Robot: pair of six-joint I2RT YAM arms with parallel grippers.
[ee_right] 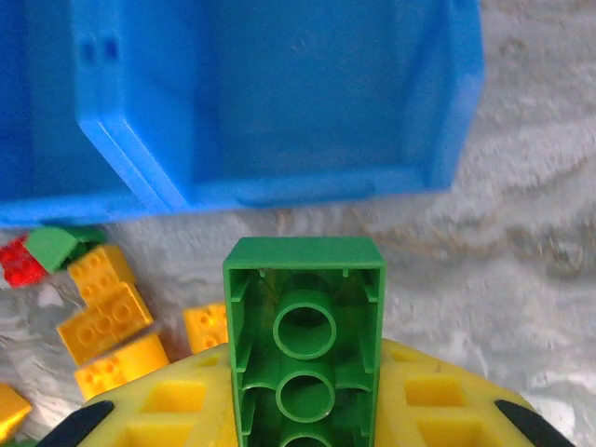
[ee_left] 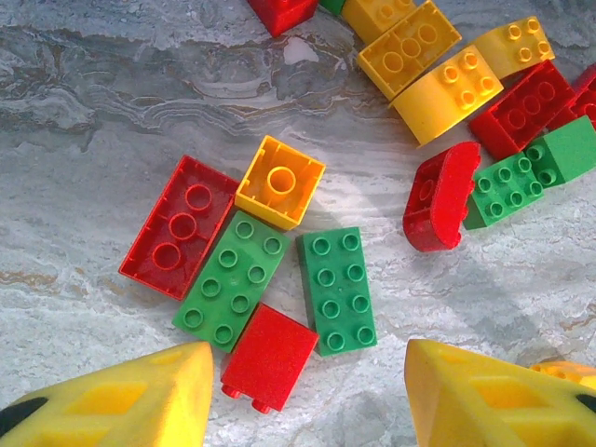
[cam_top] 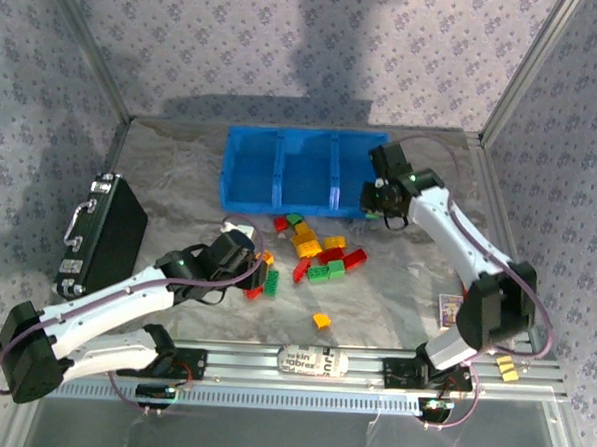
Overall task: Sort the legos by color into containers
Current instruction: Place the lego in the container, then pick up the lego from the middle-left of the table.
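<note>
1 green lego brick (ee_right: 304, 270), lower centre of the frame below the blue bin (ee_right: 279, 191), clenched in the right gripper (ee_right: 304, 419); likely light, rigid, slick, best pinched across its flat walls; left gripper (ee_left: 307, 400) part open above loose legos (ee_left: 337, 289).

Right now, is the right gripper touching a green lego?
Touching. The right wrist view shows the green lego clamped in the right gripper, with its yellow fingers pressed against both of the brick's sides.

walls (cam_top: 288, 43): lilac floral-print cloth | corner posts (cam_top: 89, 47): bare metal | tabletop (cam_top: 395, 289): grey marbled sheet
</note>
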